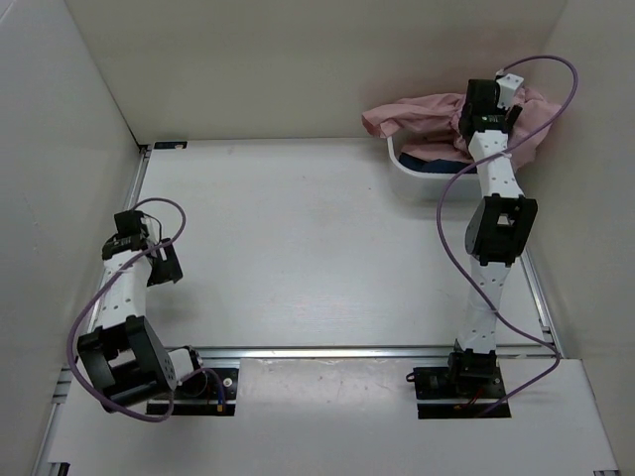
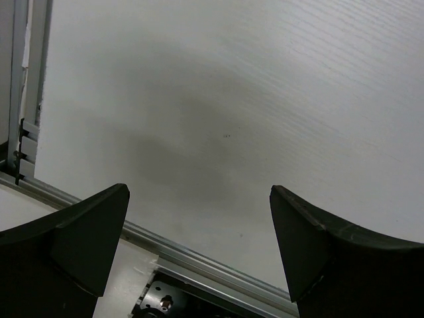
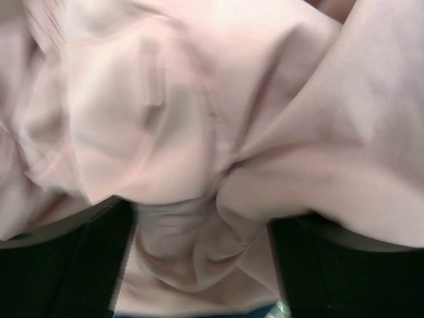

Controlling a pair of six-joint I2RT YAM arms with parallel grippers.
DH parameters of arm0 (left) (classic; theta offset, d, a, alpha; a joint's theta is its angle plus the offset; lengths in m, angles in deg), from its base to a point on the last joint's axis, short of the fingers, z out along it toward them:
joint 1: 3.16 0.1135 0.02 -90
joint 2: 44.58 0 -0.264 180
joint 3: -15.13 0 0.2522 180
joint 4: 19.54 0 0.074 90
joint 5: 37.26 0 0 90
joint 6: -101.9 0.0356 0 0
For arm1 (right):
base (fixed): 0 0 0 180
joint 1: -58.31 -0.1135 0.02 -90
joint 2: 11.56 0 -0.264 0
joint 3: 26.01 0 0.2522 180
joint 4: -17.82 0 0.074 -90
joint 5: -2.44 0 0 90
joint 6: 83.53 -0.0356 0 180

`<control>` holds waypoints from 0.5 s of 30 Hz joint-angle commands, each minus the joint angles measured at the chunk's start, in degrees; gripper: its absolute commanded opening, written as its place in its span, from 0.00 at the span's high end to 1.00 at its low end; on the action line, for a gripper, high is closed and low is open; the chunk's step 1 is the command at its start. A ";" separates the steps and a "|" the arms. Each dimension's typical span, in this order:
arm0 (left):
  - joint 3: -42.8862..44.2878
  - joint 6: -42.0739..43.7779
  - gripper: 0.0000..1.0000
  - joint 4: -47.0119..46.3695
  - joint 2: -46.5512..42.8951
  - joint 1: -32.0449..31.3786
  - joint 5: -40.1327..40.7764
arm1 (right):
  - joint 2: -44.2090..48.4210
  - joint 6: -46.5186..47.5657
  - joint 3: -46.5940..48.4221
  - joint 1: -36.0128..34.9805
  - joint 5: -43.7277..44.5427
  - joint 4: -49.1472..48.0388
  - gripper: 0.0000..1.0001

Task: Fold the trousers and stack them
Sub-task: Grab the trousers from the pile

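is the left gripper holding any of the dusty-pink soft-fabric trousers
No, the left gripper hangs open over the white table, with nothing between its fingers.

Plain dusty-pink trousers (image 1: 402,116) (white table (image 1: 298,248))

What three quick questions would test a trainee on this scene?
1. Fill in: the left hand is ___, holding nothing.
2. True or false: the trousers are neatly folded.
3. Which hand is at the trousers? A. left hand B. right hand

Key: 1 open; 2 false, they lie in a crumpled heap; 3 B.
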 commanded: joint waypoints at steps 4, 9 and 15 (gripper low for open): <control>2.62 -0.03 0.00 -1.59 3.53 0.16 0.55 | -3.27 1.48 8.79 -0.11 -0.96 -10.34 1.00; 4.28 -0.03 0.00 -1.59 4.07 0.16 -0.07 | 6.74 -2.00 10.80 -2.74 -18.93 -12.46 1.00; 8.06 -0.03 0.00 -0.36 1.36 0.16 -1.29 | 19.23 -8.36 14.32 -18.34 -34.86 -17.54 1.00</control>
